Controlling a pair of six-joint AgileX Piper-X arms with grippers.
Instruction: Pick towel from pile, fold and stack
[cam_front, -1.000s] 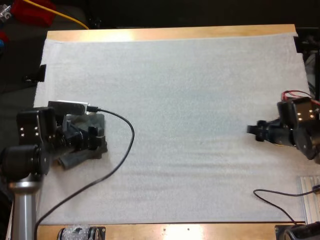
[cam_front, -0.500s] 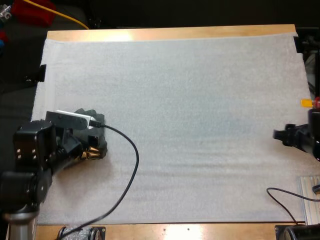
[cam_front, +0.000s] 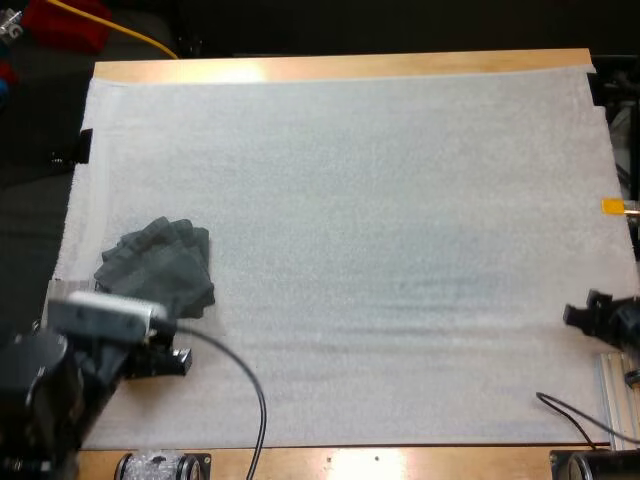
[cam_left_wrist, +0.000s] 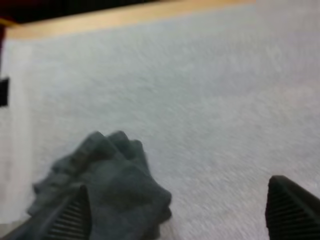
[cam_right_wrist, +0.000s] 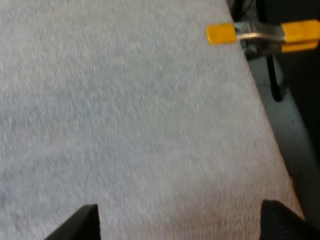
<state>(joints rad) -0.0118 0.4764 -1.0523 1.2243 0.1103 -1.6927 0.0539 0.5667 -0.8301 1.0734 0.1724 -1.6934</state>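
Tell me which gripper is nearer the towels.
The left gripper, just beside the towels; the right gripper sits across the mat at its opposite edge.

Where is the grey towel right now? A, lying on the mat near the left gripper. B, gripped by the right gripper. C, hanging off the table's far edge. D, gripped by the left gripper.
A: the towel lies on the mat, and the left gripper beside it stands open, holding nothing.
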